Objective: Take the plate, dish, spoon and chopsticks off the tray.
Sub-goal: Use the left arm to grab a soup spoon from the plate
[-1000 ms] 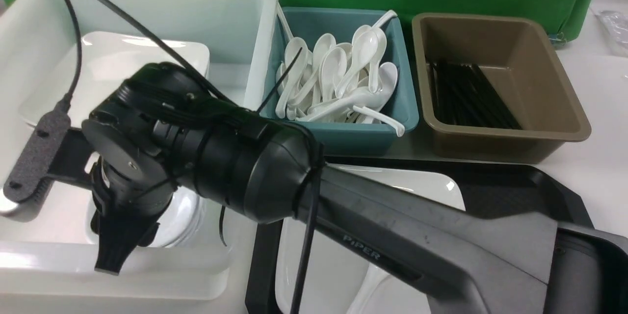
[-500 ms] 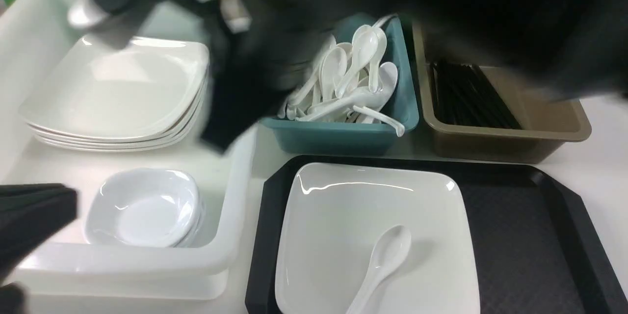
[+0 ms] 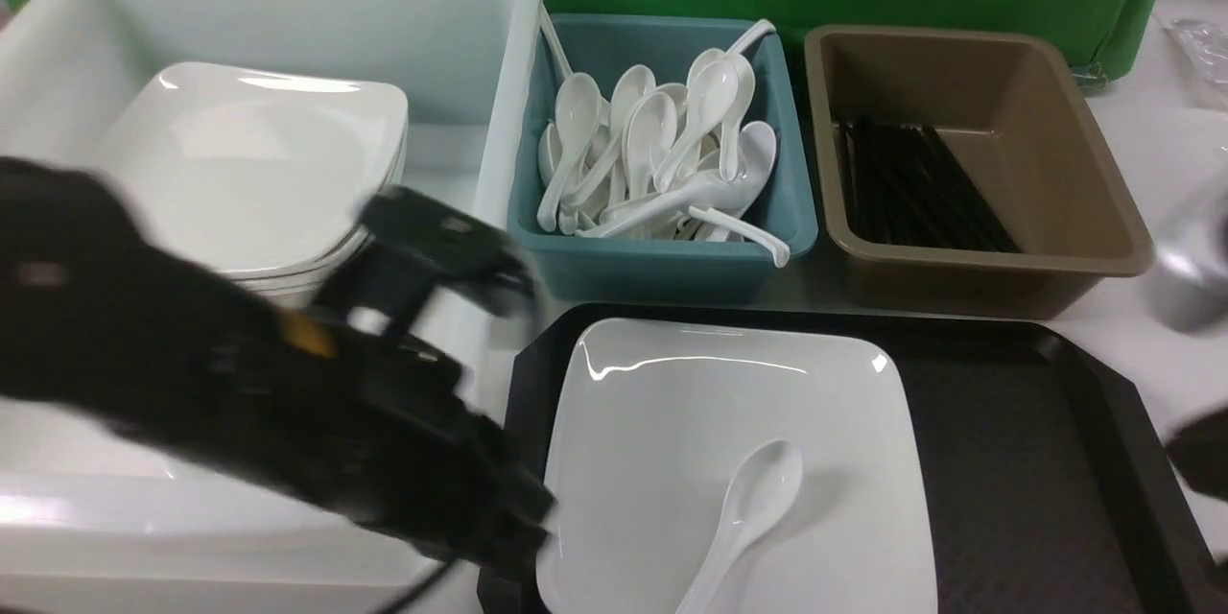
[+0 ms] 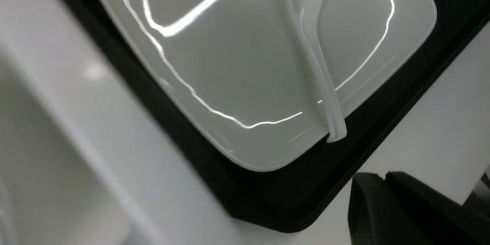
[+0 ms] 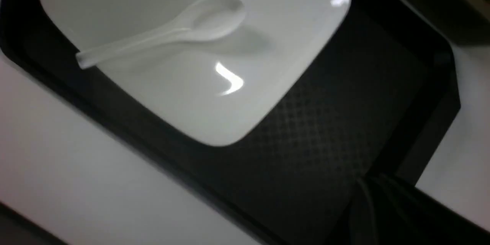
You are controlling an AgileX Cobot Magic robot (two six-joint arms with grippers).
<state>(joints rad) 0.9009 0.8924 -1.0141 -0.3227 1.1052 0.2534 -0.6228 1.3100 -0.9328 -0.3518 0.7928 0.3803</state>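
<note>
The large white square plate (image 3: pixel 729 403) lies on the left part of the black tray (image 3: pixel 1017 460). The white spoon (image 3: pixel 753 499) lies in the plate, handle towards me. My left arm (image 3: pixel 288 384) is a dark blur low over the front of the white tub, beside the tray's left edge. In the left wrist view the left gripper (image 4: pixel 384 176) is shut and empty over bare table by the tray's corner (image 4: pixel 291 199). The right gripper (image 5: pixel 369 182) looks shut, over the tray's rim (image 5: pixel 421 149). No chopsticks or small dish show on the tray.
A white tub (image 3: pixel 288 10) at the left holds stacked square plates (image 3: pixel 249 163). A teal bin (image 3: pixel 672 259) holds several white spoons. A brown bin (image 3: pixel 988 240) holds black chopsticks (image 3: pixel 911 192). My right arm (image 3: pixel 1190 278) blurs at the right edge.
The right arm, which reached across into the white tub, has swung up and back to the right edge. The left arm has moved in low over the tub's front, hiding the small dishes.
</note>
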